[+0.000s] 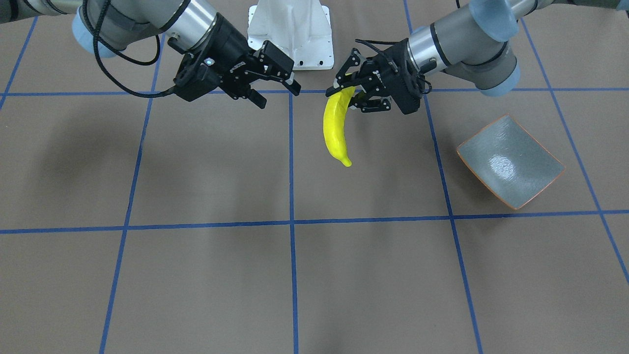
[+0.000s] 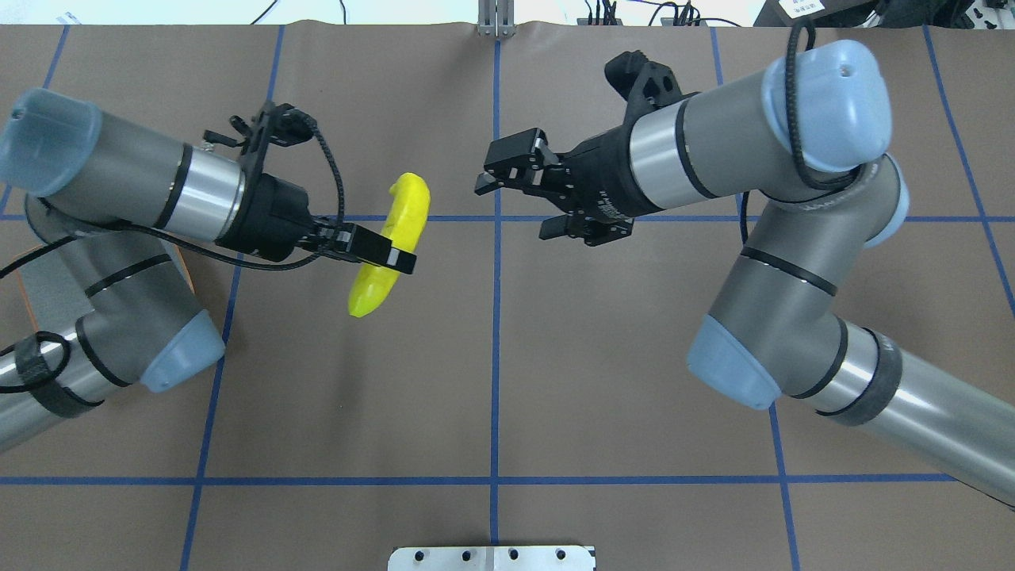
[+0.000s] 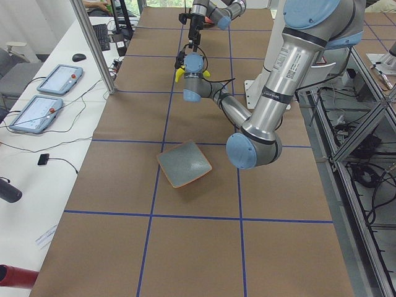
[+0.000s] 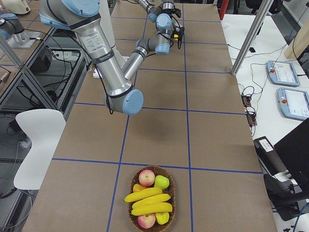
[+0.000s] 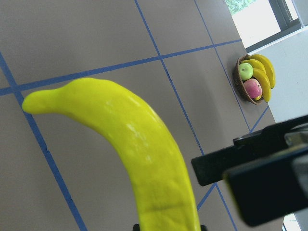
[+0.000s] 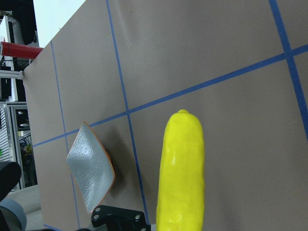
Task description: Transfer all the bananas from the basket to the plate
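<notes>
Front view: the left claw [image 1: 350, 91], upper right of centre, pinches a banana [image 1: 335, 125] by its top end, and the rest hangs free over the surface [image 1: 196, 275]. The right claw [image 1: 277, 96], upper left of centre, is spread with nothing between its fingers. The plate [image 1: 511, 162] lies bare at the right, well apart from the banana.

Overhead: the banana sits left of centre with a finger of the left claw across it. The right claw faces it from just right of centre, apart from it. The plate is almost wholly hidden under the left arm [image 2: 119, 182] at the left edge.

Left-side view: the plate is in the middle of the frame, and the near arm's elbow looks close beside it.

Right-side view: the basket [image 4: 152, 198] at bottom centre holds three more bananas [image 4: 147, 203] among apples [image 4: 147, 177], far from both arms.

Left wrist: the banana fills the lower middle, with the basket small at upper right.

Right wrist: the banana is at bottom centre and the plate at lower left.

Risks, as I judge them: the grip looks off-centre, so a quick swing toward the plate could make the glossy banana pivot or slip out. The plate is curved and slick, so a release from too high or near the rim could send the banana sliding off. The left elbow may also nudge the plate as the arm folds back, since the two look close
</notes>
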`<state>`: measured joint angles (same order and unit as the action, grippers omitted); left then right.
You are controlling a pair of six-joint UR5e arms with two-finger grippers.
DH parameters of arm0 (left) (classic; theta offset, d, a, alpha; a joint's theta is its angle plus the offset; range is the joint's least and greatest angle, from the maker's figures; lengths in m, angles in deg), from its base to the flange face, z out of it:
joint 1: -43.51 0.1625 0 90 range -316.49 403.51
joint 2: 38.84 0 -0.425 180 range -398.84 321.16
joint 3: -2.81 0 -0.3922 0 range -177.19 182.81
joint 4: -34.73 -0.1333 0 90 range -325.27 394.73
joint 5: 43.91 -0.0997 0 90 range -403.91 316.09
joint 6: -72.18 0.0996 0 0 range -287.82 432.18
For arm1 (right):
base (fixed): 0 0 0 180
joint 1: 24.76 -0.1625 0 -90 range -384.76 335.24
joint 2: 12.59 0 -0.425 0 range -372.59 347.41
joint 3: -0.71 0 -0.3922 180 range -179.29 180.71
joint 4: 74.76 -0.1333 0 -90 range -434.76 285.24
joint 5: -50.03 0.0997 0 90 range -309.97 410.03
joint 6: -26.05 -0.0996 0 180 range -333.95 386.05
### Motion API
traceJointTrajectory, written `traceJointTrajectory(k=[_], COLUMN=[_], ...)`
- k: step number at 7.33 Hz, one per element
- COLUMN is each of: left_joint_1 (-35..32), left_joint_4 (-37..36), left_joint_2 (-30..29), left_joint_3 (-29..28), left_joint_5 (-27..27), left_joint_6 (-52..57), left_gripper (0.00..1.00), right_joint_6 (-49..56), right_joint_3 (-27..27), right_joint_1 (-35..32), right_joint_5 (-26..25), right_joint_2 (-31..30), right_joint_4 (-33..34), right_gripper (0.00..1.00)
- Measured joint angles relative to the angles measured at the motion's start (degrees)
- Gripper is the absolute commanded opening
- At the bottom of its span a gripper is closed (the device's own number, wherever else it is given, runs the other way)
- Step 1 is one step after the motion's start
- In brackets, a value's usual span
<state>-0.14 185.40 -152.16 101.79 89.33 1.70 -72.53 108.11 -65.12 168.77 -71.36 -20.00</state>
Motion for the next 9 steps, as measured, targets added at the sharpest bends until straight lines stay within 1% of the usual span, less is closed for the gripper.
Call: traceJointTrajectory(k=[2, 3, 5, 6, 7, 9], left_joint_1=[-5.86, -9.83, -16.09, -18.08, -18.98, -19.25], left_joint_4=[0.69, 0.84, 0.9, 0.88, 0.86, 1.07], left_joint_2=[10.74, 16.35, 25.63, 28.03, 29.17, 29.49], left_joint_3=[0.63, -0.34, -4.51, -6.95, -8.21, -8.44], left_joint_5=[4.3, 6.32, 7.14, 6.11, 4.23, 0.4], left_joint_6=[0.22, 2.83, 17.55, 24.44, 28.23, 30.48], left_gripper=[0.0, 0.0, 0.0, 0.0, 0.0, 0.0], right_joint_6=[0.34, 0.38, 0.5, 1.24, 3.33, 6.6], right_joint_3=[1.43, 1.68, 1.89, 1.69, 1.33, 1.11], right_joint_1=[-3.07, -4.2, -5.55, -5.9, -6.41, -7.22], right_joint_5=[-0.36, -0.63, -2.36, -3.68, -4.29, -4.57], right_joint_2=[-5.74, -7.86, -10.85, -12.15, -13.44, -14.99], right_joint_4=[0.0, 0.0, 0.05, 0.11, 0.2, 0.33], right_gripper=[1.0, 1.0, 1.0, 1.0, 1.0, 1.0])
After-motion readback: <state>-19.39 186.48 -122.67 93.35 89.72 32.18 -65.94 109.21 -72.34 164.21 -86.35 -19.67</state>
